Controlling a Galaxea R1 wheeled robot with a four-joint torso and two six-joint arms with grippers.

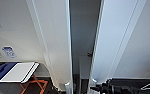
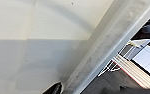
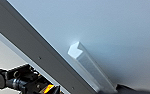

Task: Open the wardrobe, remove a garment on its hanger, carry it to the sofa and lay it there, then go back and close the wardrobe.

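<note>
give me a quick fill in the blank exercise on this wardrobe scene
1. The two doors of the wardrobe stand apart, with a ____ gap between them.
2. The wardrobe doors are ____ in colour.
3. In the right wrist view, a white ____ juts from the door.
4. In the head view, the legs under the white tabletop are ____ in colour.

Missing words: dark; white; handle; orange

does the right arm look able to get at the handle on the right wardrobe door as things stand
Probably yes. In the right wrist view the white handle on the wardrobe door sits close ahead with nothing between. The head view shows both doors ajar with a dark gap.
</note>
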